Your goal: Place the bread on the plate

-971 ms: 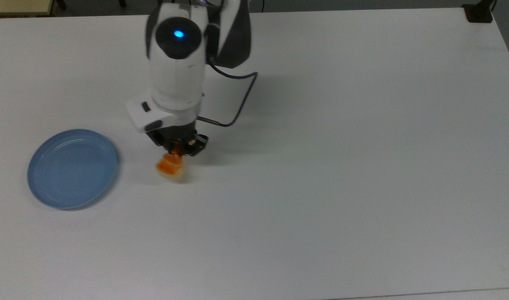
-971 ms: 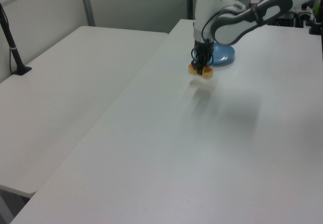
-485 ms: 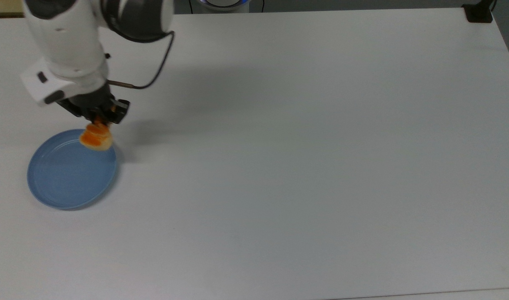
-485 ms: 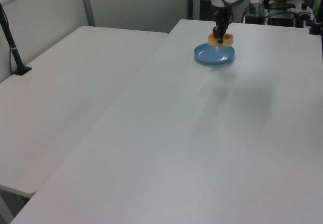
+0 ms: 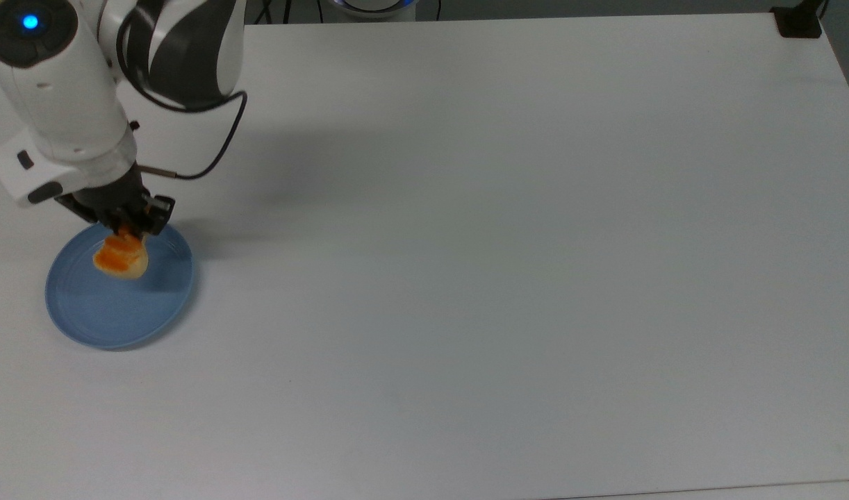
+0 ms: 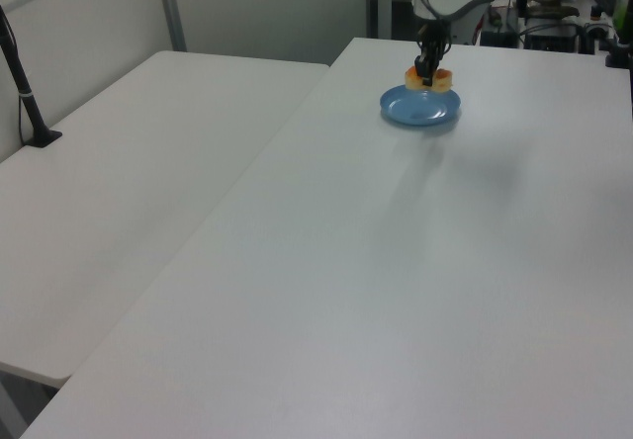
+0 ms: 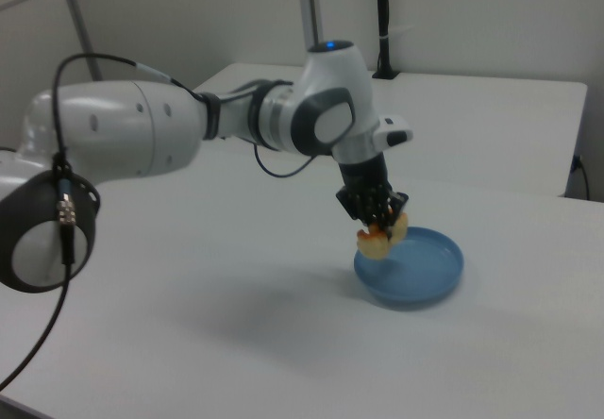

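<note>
Carrying the bread in the hand, clamped tight on it, hovering just over the plate near its rim. Probably needing to lower a bit, then let go.

Lab: robot arm, white tables

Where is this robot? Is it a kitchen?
Probably not a kitchen; it looks like a robot lab. The arm works over plain white tables, a black post is clamped to one edge, and cluttered equipment stands behind.
</note>
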